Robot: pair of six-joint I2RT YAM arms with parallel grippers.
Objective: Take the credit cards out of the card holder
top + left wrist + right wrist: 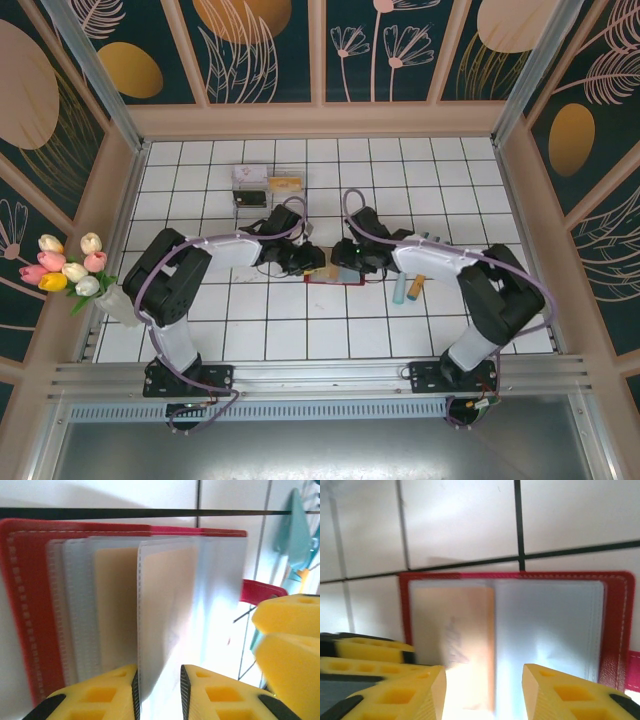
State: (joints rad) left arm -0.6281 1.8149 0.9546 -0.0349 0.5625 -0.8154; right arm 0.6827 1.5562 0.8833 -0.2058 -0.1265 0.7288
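A: As both arms bend toward the middle, where is the card holder (335,277)?

B: It lies open on the white tiled counter (300,330), at the centre, where the two arms meet. One tan card (465,625) sits inside a pocket.

A: And the room?

B: Black lines cross the tiles. Wooden frames hold dark green walls (260,50) with painted flowers. Tulips (68,265) stand at the left edge, and a clear box (250,180) stands at the far side.

A: The end effectors?

B: The left end effector (159,677) has a clear sleeve (165,605) between its fingers; whether it is pinched, I cannot tell. The right end effector (485,675) hovers released over the holder. A light blue object (401,288) and an orange object (417,285) lie on the right, just beside each other.
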